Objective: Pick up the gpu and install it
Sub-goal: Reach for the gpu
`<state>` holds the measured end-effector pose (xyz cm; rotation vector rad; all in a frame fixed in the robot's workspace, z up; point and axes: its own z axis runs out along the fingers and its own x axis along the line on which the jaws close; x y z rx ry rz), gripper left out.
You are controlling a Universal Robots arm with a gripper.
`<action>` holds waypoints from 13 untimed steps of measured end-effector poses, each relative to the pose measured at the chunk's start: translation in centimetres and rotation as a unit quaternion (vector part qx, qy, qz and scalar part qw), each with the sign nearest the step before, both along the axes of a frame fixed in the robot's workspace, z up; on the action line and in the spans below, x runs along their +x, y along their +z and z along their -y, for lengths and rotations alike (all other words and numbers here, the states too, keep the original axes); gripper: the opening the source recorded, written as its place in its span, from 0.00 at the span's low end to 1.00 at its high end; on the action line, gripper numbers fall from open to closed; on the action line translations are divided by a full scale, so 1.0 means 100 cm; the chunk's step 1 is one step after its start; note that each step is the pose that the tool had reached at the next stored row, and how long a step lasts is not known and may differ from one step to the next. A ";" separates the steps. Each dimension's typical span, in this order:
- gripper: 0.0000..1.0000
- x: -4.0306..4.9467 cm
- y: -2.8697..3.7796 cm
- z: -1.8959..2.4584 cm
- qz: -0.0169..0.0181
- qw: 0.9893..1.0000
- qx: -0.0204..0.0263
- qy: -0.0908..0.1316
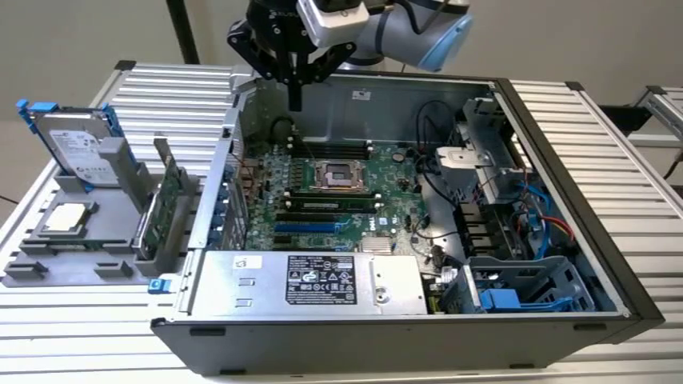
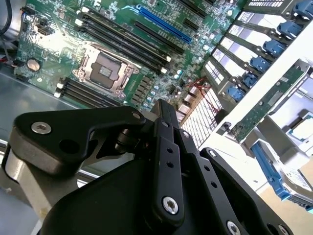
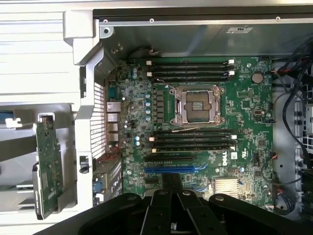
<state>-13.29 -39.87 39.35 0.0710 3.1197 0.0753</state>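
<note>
The gpu [image 1: 161,214] stands on edge in a grey holder [image 1: 64,258] on the exterior view's left, just outside the open computer case. Its green circuit-board back shows in both wrist views [image 3: 49,166] [image 2: 274,98]. My gripper [image 1: 296,101] hangs above the case's rear wall, over the motherboard [image 1: 320,188], with its fingers pressed together and nothing between them. The fingers also show in the first wrist view [image 3: 172,180] and the second wrist view [image 2: 164,106]. The gripper is apart from the gpu. A blue expansion slot [image 3: 176,170] lies on the motherboard.
A silver hard drive with blue trim [image 1: 77,148] and a square CPU chip [image 1: 66,218] also sit in the grey holder. The case holds a power supply [image 1: 309,280], cables [image 1: 533,216] and a blue drive cage [image 1: 517,298]. Ribbed metal table [image 1: 597,120] surrounds it.
</note>
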 end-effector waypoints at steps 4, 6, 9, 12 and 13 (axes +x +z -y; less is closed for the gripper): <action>0.00 -0.0019 0.0000 0.0000 0.000 1.000 0.000 0.000; 0.00 -0.0030 0.0000 0.0000 0.000 1.000 0.000 0.000; 0.00 -0.0047 0.0000 0.0000 0.000 1.000 0.000 0.000; 0.00 -0.0071 0.0000 0.0000 0.000 1.000 0.000 0.000; 0.00 -0.0080 0.0000 0.0000 0.000 1.000 0.000 0.000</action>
